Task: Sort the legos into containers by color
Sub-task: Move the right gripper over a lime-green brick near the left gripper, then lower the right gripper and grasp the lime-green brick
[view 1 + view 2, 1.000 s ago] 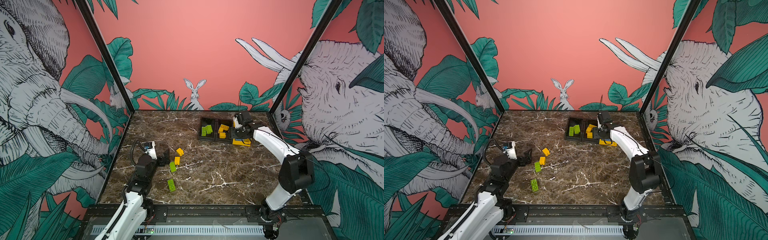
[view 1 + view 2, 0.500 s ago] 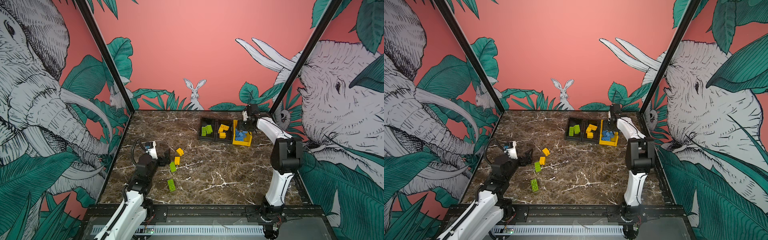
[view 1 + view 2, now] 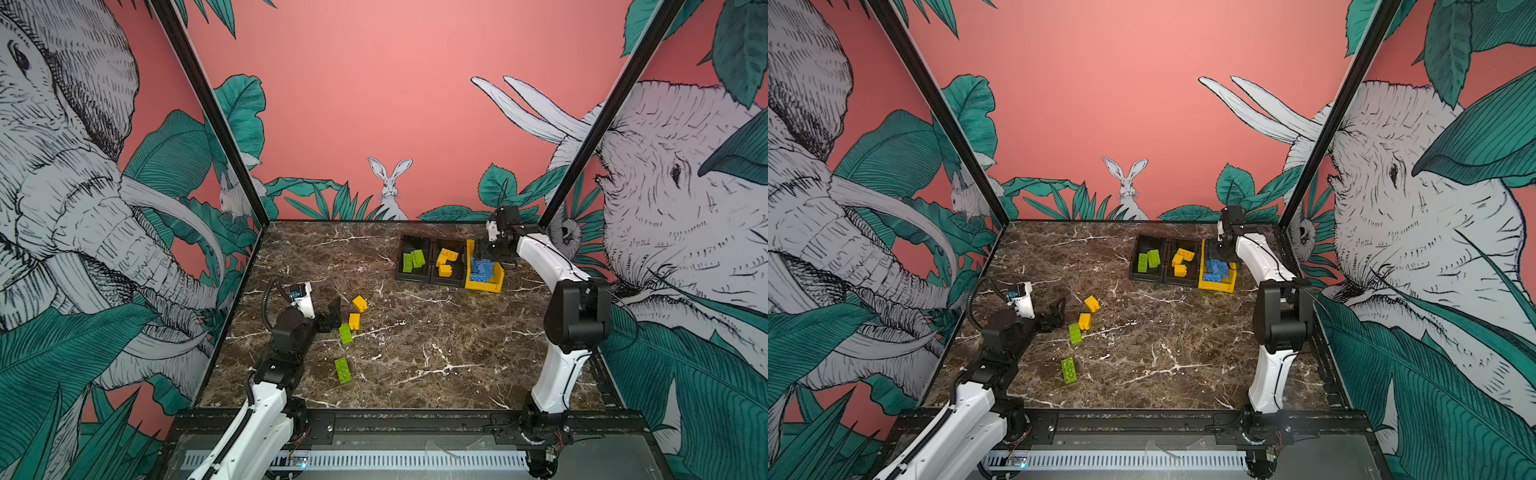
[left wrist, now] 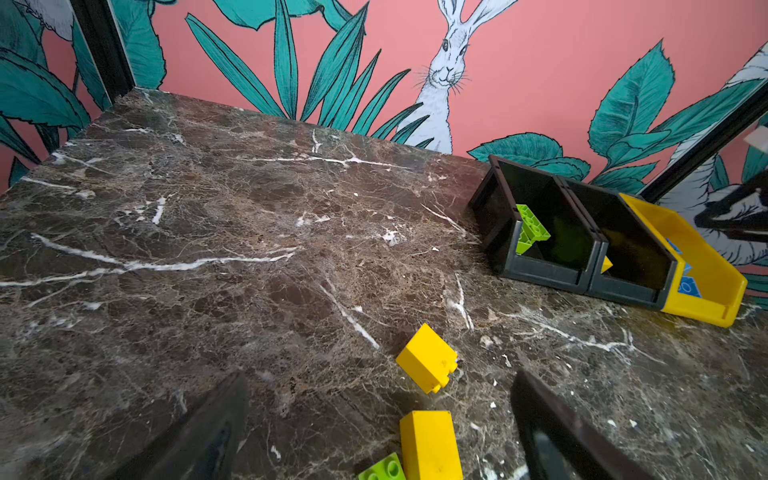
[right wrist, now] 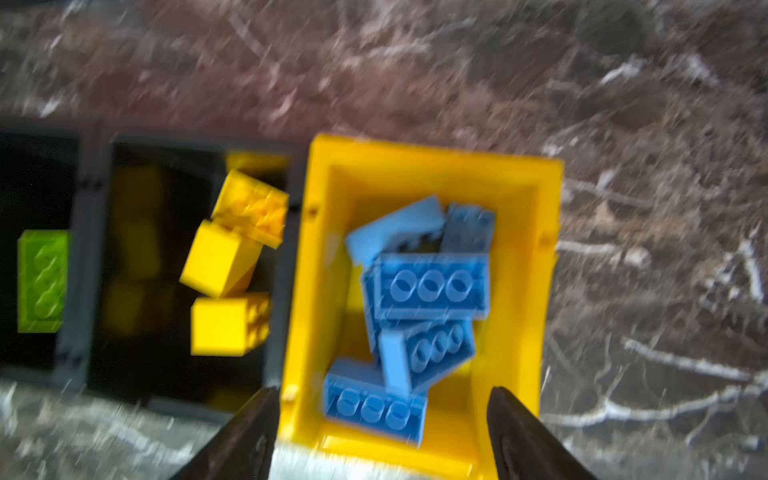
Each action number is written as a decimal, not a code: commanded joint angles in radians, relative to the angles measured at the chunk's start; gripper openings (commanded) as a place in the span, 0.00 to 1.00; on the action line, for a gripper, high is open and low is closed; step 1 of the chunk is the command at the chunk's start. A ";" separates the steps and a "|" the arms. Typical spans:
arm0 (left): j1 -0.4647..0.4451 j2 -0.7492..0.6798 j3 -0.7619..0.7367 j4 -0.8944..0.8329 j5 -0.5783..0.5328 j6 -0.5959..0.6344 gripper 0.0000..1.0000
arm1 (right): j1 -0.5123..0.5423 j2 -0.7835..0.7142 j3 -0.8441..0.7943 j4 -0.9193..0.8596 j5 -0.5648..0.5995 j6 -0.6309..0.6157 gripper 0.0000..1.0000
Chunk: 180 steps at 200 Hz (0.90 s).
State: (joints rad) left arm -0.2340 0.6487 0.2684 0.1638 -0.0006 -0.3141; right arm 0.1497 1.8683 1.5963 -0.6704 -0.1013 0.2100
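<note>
Right wrist view: the right gripper (image 5: 382, 392) hangs over the yellow bin (image 5: 519, 291), jaws apart and empty. About five blue bricks (image 5: 428, 286) lie inside, so blue sorting appears complete. The left gripper (image 4: 380, 382), jaws wide, faces two loose yellow bricks (image 4: 428, 357), with two green bricks (image 3: 345, 332) beside them. Next: pinch one and carry it to the matching one of the two black bins (image 3: 409, 239). Bins total: three.

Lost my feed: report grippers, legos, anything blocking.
Left gripper open, empty. Right gripper open, empty, over yellow bin. Four loose legos on table: two yellow, two green. Nothing blocking.
</note>
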 commanded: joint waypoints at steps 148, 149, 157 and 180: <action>0.181 -0.097 0.052 -0.274 -0.130 -0.160 0.99 | 1.165 0.141 -0.068 0.301 0.158 0.565 0.65; 0.182 -0.097 0.052 -0.274 -0.131 -0.160 0.99 | 1.165 0.144 -0.065 0.300 0.156 0.565 0.65; 0.183 -0.098 0.054 -0.276 -0.135 -0.155 0.99 | 1.169 0.166 -0.047 0.293 0.154 0.568 0.65; 0.184 -0.114 0.057 -0.289 -0.142 -0.152 0.99 | 1.174 0.222 0.007 0.233 0.150 0.569 0.65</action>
State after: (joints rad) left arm -0.0551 0.5571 0.2985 -0.0933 -0.1490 -0.4496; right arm 1.3178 2.0449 1.5482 -0.3946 0.0372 0.7563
